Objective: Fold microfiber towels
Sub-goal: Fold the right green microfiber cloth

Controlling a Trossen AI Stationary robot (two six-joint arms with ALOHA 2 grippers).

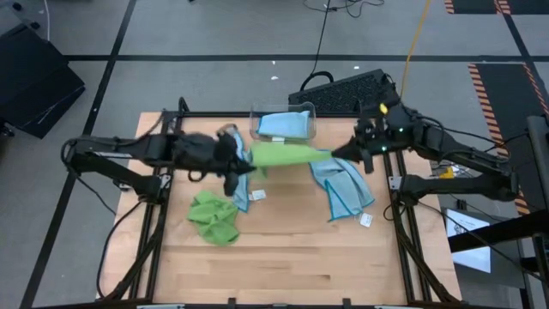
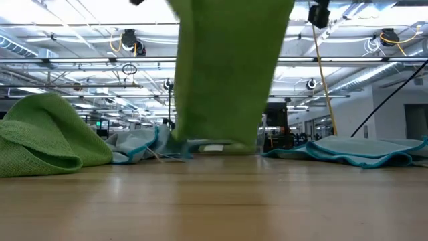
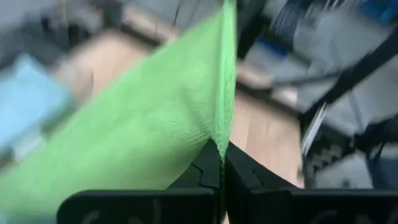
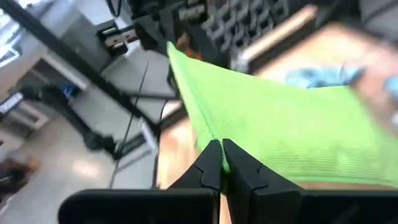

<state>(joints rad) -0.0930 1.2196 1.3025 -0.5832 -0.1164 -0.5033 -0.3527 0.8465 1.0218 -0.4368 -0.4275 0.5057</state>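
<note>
A crumpled green towel (image 1: pixel 214 218) lies nearer the bench's (image 1: pixel 283 257) front. Toward the back edge, the left gripper (image 1: pixel 243 165) and right gripper (image 1: pixel 336 154) each pinch a corner of the stretched green towel (image 1: pixel 287 154); keep it taut and level while lowering.

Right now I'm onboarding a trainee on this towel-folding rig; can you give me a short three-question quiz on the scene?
1. True or false: both grippers are shut on the same towel.
2. What colour is the towel inside the clear bin?
3. The crumpled green towel lies nearer which arm: A left, B right?

Key:
1. True: left gripper and right gripper pinch the stretched green towel.
2. Light blue towel, in the clear bin.
3. A: crumpled green towel.
</note>
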